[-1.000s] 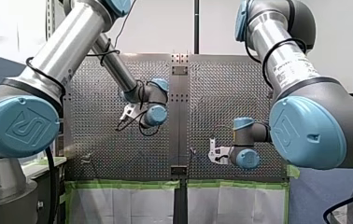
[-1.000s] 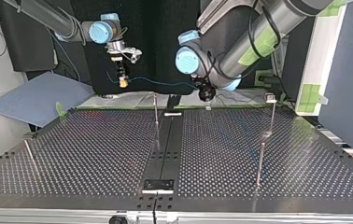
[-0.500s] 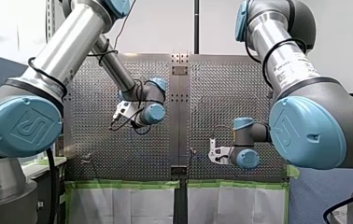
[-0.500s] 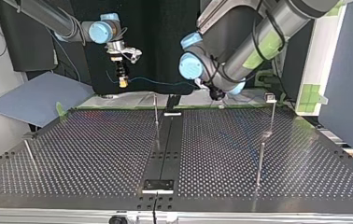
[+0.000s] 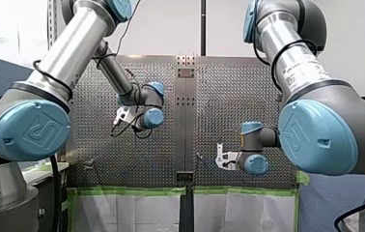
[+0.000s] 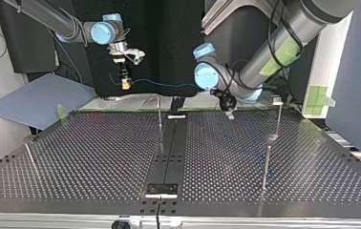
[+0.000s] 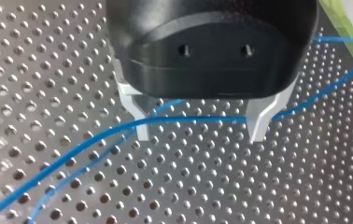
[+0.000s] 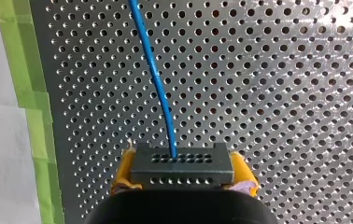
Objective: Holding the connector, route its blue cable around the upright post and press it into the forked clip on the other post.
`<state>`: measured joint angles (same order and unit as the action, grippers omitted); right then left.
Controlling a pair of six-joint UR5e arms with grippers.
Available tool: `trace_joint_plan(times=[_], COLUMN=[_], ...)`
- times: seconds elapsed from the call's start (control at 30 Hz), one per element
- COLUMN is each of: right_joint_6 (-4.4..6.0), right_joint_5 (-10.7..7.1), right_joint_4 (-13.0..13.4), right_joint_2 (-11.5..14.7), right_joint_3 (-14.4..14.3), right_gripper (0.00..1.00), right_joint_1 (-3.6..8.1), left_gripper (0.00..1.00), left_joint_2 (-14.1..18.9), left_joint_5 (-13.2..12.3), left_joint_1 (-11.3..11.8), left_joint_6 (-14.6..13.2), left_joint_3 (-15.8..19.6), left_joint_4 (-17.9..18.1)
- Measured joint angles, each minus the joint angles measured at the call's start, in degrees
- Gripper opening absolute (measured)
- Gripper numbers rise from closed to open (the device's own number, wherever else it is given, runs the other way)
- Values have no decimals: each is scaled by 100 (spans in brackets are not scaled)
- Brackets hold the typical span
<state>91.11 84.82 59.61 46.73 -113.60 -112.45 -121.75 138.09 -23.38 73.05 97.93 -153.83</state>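
Connector (image 8: 182, 165) sits clamped in my right hand (image 8: 183, 174).

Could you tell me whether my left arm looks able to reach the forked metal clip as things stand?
Probably yes: the open left claw hangs near the forked metal clip atop its thin post, nothing standing between them.

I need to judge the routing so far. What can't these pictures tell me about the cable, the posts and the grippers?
Cable: left wrist view, whether it touches the left gripper's open fingers or passes clear of them; no depth cue.
Cable's ends: left wrist view, cut off by the edges.
Cable's run: top view, lost behind my left arm's wrist.
Far post's head: top view, too small to tell if it is the forked clip.
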Motion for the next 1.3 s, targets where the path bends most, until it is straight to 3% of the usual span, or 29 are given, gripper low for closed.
trace_joint_plan(times=[0.27, 0.47, 0.7, 1.3], right_joint_6=[-7, -4, 5, 1], right_joint_5=[0, 0, 0, 0], right_joint_4=[12, 33, 15, -41], right_joint_2=[0, 0, 0, -1], right_joint_3=[-1, 7, 31, 34], right_gripper=[0, 0, 0, 0], right_joint_1=[0, 0, -1, -8], left_gripper=[100, 100, 100, 100], left_joint_2=[-273, -306, -325, -1007], left_joint_5=[-57, -338, -695, -1510], left_joint_1=[428, 689, 725, 671], left_joint_6=[-219, -275, -266, -22], left_joint_3=[1, 1, 0, -30], left_joint_4=[25, 198, 290, 395])
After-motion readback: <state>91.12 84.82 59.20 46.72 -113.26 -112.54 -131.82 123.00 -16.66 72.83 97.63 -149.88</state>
